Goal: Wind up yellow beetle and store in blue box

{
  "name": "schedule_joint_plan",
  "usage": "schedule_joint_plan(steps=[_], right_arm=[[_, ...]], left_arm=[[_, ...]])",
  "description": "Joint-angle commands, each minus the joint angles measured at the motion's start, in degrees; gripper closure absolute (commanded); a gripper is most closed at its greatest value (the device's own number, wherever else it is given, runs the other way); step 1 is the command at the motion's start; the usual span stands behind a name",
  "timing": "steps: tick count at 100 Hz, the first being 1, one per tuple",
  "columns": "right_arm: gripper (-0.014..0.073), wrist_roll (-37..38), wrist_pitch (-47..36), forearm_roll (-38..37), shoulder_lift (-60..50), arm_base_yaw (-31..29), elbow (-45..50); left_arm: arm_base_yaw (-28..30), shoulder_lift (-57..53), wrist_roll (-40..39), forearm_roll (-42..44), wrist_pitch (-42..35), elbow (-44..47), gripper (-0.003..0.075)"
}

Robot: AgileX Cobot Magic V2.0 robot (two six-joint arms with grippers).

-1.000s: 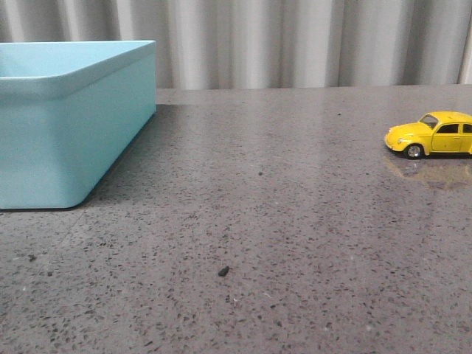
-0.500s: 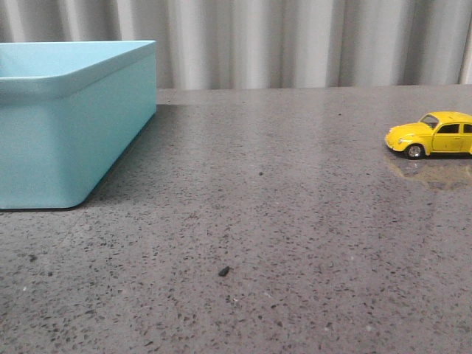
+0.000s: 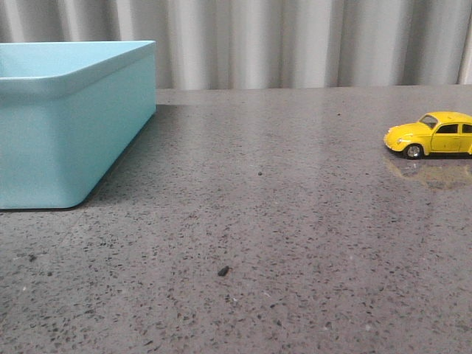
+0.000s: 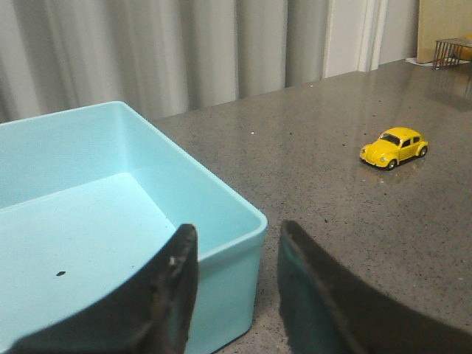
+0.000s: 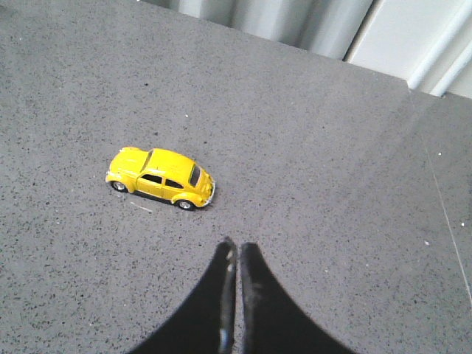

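The yellow beetle [image 3: 432, 134] stands on its wheels at the far right of the grey speckled bench [image 3: 280, 221], its nose pointing left toward the blue box [image 3: 70, 122], which sits well apart at the far left (a small dark speck lies on its floor, seen from the left wrist). The left claw [image 4: 234, 291] hangs over the box's near corner with its fingers spread, holding nothing. The right claw [image 5: 235, 295] hovers above the bench near the beetle, fingers pressed together, touching nothing. Pale corrugated curtains [image 3: 295, 40] back the scene.
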Motion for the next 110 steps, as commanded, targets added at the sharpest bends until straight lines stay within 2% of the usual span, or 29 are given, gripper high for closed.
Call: schedule_joint_plan(steps=[1, 43, 54, 67, 81, 90, 101, 110], right_arm=[[0.0634, 0.2, -4.7, -1.2, 0.6, 0.0, -1.8], [0.0634, 0.2, -4.5, 1.0, 0.3, 0.0, -1.8], [0.0634, 0.2, -7.0, 2.2, -2.0, 0.0, -0.8], [0.0634, 0.2, -11.3, 2.3, -5.6, 0.0, 0.8], [0.0634, 0.2, -12.2, 2.3, -7.8, 0.0, 1.3], [0.0635, 0.2, -11.8, 2.3, -8.0, 0.0, 1.3], [0.0635, 0.2, -11.2, 2.3, -8.0, 0.0, 1.3], [0.0635, 0.2, -11.2, 2.4, -8.0, 0.0, 1.3]], left_arm=[[-0.4, 1.0, 0.1, -2.4, -1.5, -1.9, 0.0479], [-0.4, 1.0, 0.1, -3.5, -2.9, -1.9, 0.0479], [-0.4, 1.0, 0.1, -6.6, -3.7, -1.8, 0.0479], [-0.4, 1.0, 0.1, -6.8, -2.1, -1.8, 0.0479], [-0.4, 1.0, 0.1, -6.8, -1.0, -1.6, 0.0482], [-0.4, 1.0, 0.1, -6.9, -1.0, -1.3, 0.0546], [-0.4, 1.0, 0.1, -6.9, -0.9, -1.3, 0.0738], [-0.4, 1.0, 0.6, -5.9, -0.8, -1.3, 0.0741]])
